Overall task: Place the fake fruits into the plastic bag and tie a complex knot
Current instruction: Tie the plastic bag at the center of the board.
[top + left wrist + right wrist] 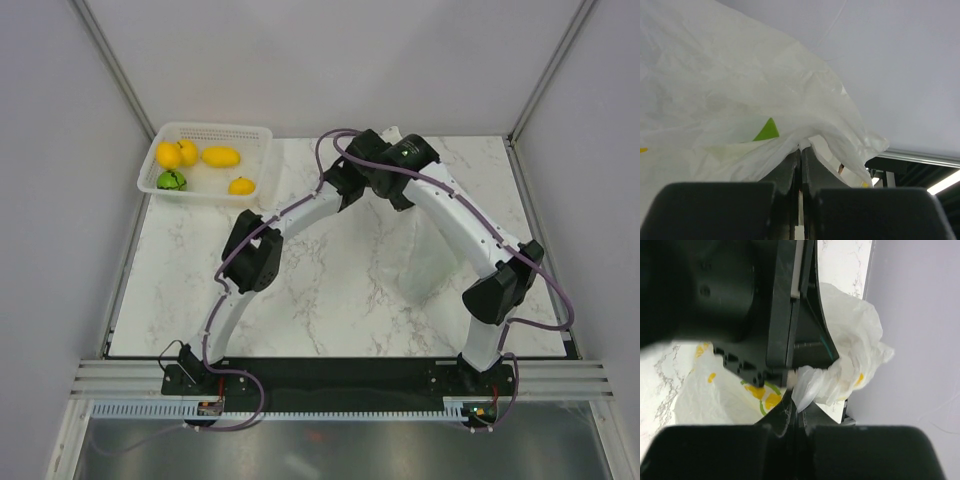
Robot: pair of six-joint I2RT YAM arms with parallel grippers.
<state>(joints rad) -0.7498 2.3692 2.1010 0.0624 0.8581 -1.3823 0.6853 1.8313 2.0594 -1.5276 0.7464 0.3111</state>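
The fake fruits lie in the white perforated basket at the back left: yellow ones and a green one. The plastic bag is thin, white and crinkly, with lemon and leaf prints. Both grippers meet at the back middle of the table, where a bit of the bag shows above them. My left gripper is shut on a fold of the bag. My right gripper is shut on a twisted white strand of the bag. No knot shows.
The marble table ends at grey walls at the back and sides. The left arm's black wrist sits close above my right fingers. A pale translucent shape lies under the right arm.
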